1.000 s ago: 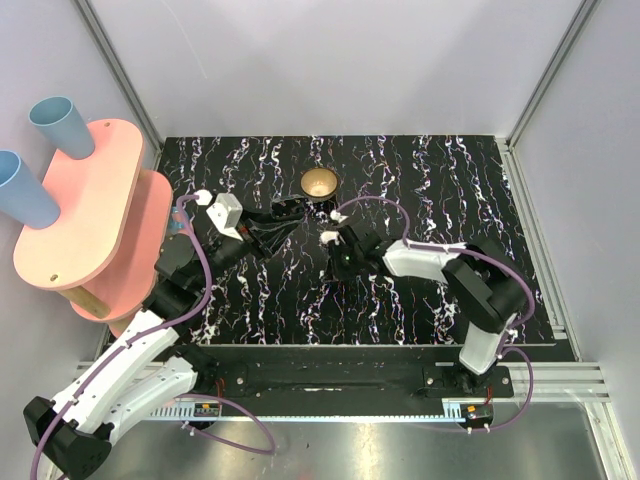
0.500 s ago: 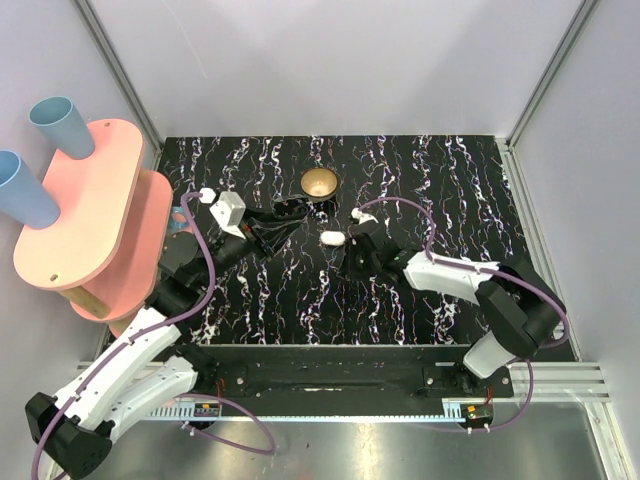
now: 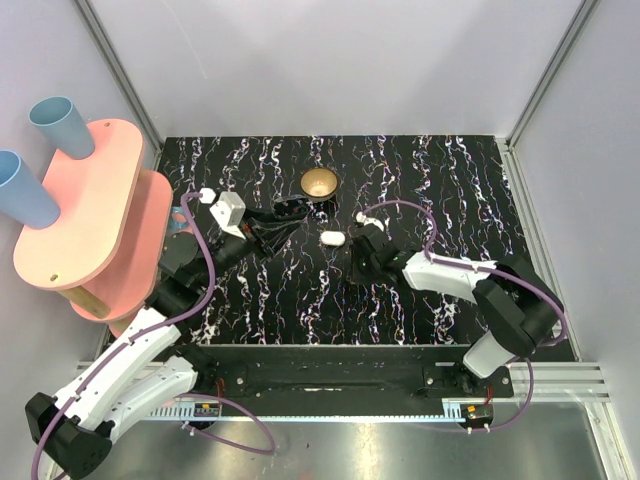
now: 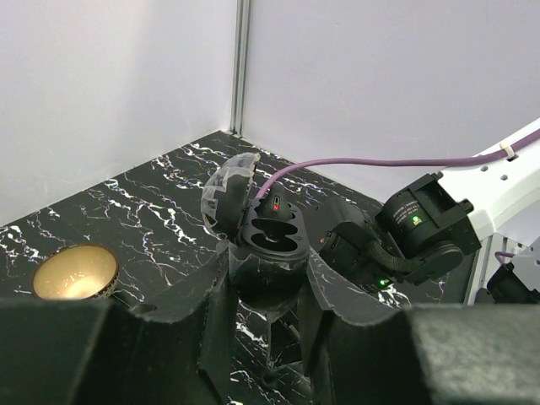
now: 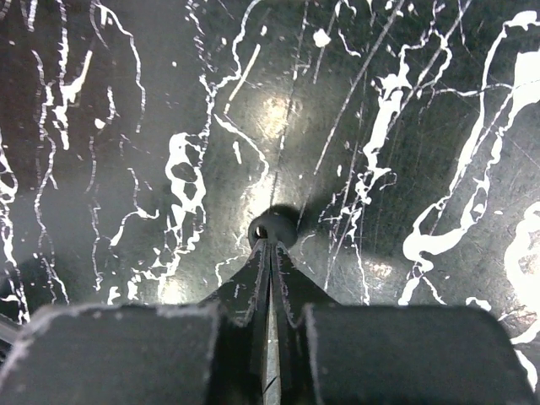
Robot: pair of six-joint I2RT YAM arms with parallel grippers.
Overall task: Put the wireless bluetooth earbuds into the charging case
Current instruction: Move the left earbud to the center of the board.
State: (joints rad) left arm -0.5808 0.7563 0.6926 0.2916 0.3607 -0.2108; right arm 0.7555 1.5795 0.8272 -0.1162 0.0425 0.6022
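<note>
My left pincer [image 4: 268, 291] clenched the open case [image 4: 272, 240]; right pincer [image 5: 270, 249] was shut, tips against one bud [image 5: 275, 227] on the worktop [image 5: 126, 126]; none looked seated.

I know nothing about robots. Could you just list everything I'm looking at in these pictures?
table: one, black with white marbling, centre
bowl: one, brass-gold, far middle of the table
charging case: one, dark, clear lid open, in the left gripper
small white object: one, glossy, on the table, a little nearer than the bowl; too small to identify
small round piece: one, black, on the table at the right gripper tips; perhaps an earbud
shelf: one, pink, two tiers, left of the table
cups: two, light blue, on the shelf
arms: two, white and black, purple cables, near edge
left gripper: one, black, shut on the charging case
right gripper: one, black, shut, tips at the round piece
</note>
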